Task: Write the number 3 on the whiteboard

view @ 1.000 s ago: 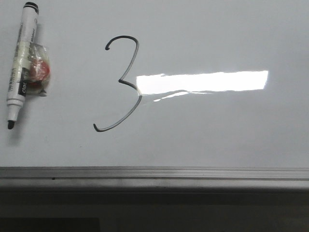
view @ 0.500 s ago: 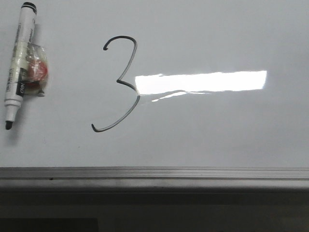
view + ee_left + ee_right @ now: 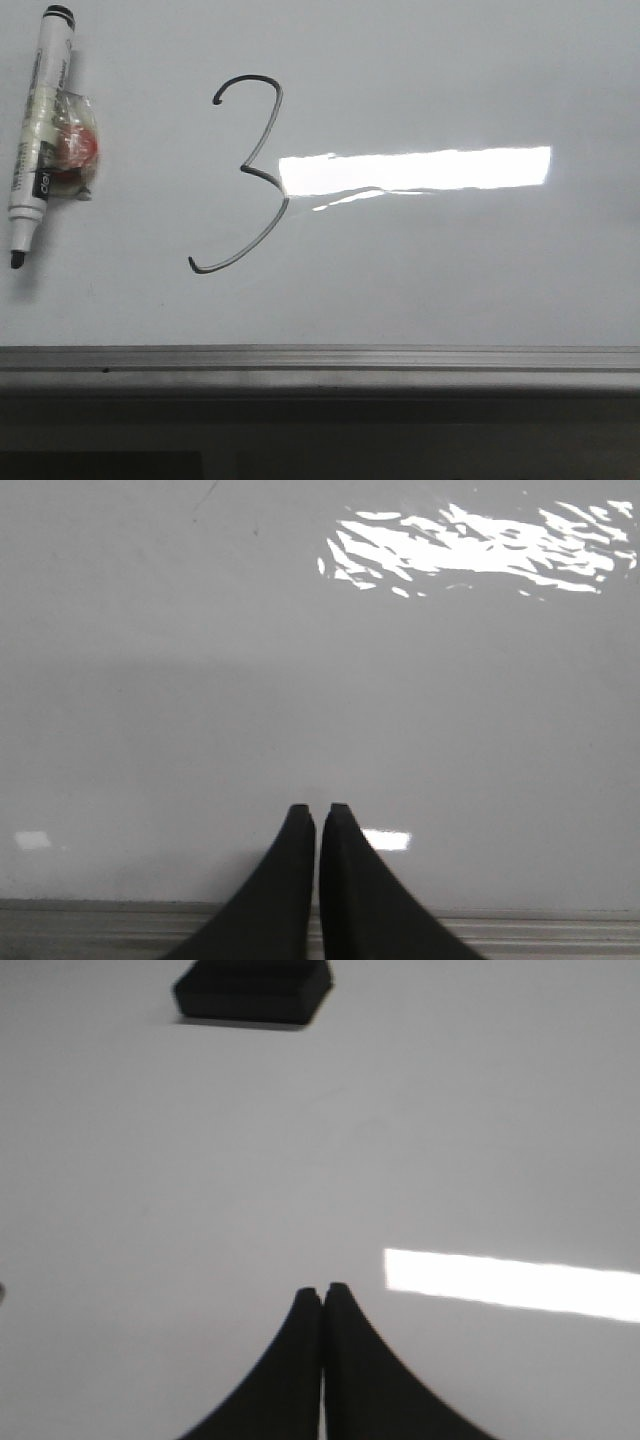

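Observation:
The number 3 (image 3: 250,175) is drawn in thin dark line on the whiteboard (image 3: 430,280), left of centre in the front view. A white marker (image 3: 38,130) with a black tip lies uncapped at the board's far left, a taped red piece beside it. Neither gripper shows in the front view. My left gripper (image 3: 317,810) is shut with nothing between its black fingers, over bare board close to the grey edge rail (image 3: 120,920). Over plain white board, my right gripper (image 3: 322,1290) is shut and empty too.
A bright rectangular light reflection (image 3: 415,170) lies right of the digit. The grey metal rail (image 3: 320,360) runs along the board's near edge. A black block (image 3: 250,990) rests on the board in the right wrist view.
The front view has shifted slightly, so marker and digit sit a few pixels further left than a second ago. Nothing else differs.

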`<action>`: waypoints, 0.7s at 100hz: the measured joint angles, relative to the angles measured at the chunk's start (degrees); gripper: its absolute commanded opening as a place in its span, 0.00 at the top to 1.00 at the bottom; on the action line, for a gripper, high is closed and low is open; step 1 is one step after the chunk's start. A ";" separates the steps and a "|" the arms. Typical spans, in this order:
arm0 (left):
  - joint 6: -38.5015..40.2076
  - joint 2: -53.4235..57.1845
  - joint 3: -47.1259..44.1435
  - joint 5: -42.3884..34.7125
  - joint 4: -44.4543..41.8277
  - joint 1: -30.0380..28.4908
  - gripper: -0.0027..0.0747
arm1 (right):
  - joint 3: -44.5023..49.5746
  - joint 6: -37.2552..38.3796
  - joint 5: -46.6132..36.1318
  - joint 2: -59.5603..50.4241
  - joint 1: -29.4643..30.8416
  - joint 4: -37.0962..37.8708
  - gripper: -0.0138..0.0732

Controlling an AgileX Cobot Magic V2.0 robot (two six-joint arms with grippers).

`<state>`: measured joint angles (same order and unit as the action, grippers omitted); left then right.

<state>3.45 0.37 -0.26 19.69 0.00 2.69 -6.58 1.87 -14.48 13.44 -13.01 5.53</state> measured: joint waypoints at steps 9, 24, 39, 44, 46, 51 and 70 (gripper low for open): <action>0.00 0.00 0.00 0.00 0.00 0.00 0.99 | 0.43 0.10 2.09 -1.19 3.83 -0.11 0.92; 0.00 0.00 0.00 0.00 0.00 0.00 0.99 | 3.52 0.27 8.48 -6.71 9.13 -1.26 0.92; 0.00 0.00 0.00 0.00 0.00 0.00 0.99 | 7.29 1.16 12.11 -12.00 12.19 -1.57 0.92; 0.00 0.00 0.00 0.02 0.00 0.00 0.99 | 7.28 1.44 13.69 -13.37 12.40 -1.57 0.92; 0.00 0.00 0.00 0.02 0.00 0.00 0.99 | 7.28 1.42 14.48 -13.49 12.40 -1.57 0.92; 0.00 0.00 0.00 0.12 0.00 0.00 0.99 | 7.28 1.52 17.11 -13.92 12.47 -1.57 0.92; 0.00 0.00 0.00 0.12 0.00 0.00 0.99 | 7.28 1.66 31.18 -14.03 12.47 -1.22 0.92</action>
<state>3.45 0.37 -0.26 19.82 0.00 2.69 0.70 3.53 16.70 -0.59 -0.53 4.31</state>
